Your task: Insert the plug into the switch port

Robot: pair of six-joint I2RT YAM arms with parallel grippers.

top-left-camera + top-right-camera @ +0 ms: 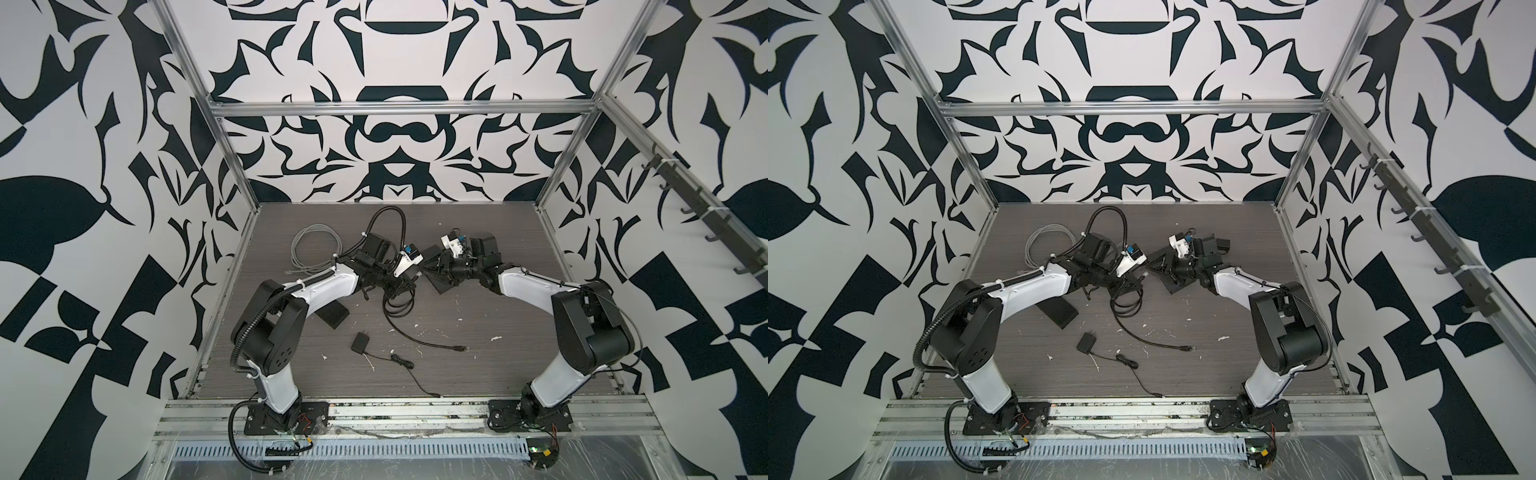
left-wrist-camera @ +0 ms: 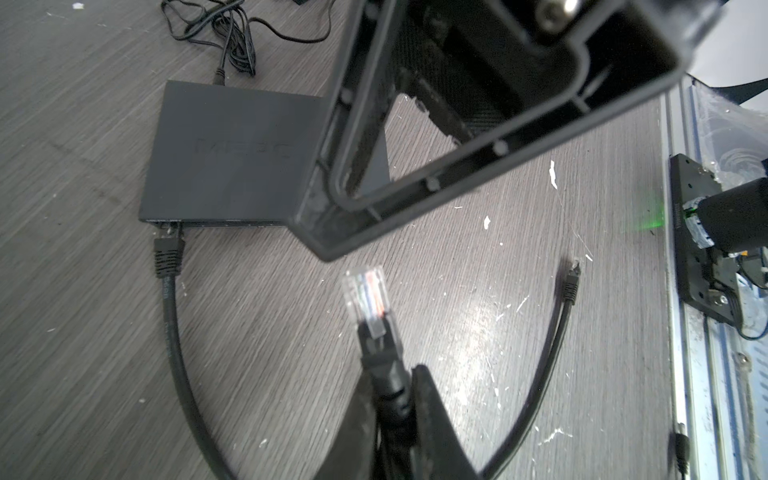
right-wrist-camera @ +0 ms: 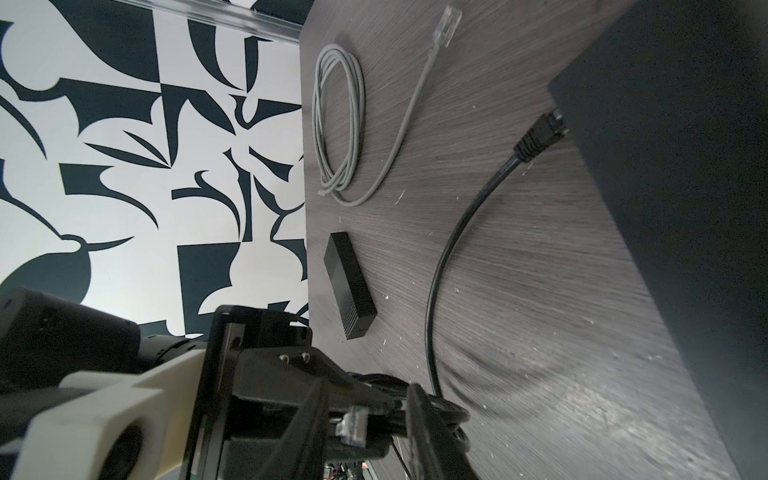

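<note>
My left gripper point(image 2: 390, 374) is shut on the black boot of a cable whose clear plug point(image 2: 365, 299) sticks out past the fingertips. It hangs a little above the table, pointing toward the switch point(image 2: 232, 158), a flat black box. Another black cable's plug point(image 2: 168, 249) sits in a port at one end of the switch's front. My right gripper point(image 3: 361, 411) is open, with its fingers on either side of the clear plug point(image 3: 353, 424). In both top views the two grippers point(image 1: 411, 276) point(image 1: 1152, 272) meet at mid-table beside the switch point(image 1: 440, 286).
A coiled grey cable point(image 1: 309, 245) lies at the back left. A black oblong box point(image 1: 332, 318) lies by the left arm, and a power adapter point(image 1: 358, 344) with a thin lead sits nearer the front. Black cable loops point(image 1: 397, 307) trail over the middle. The right arm's black frame point(image 2: 415, 199) overhangs part of the switch.
</note>
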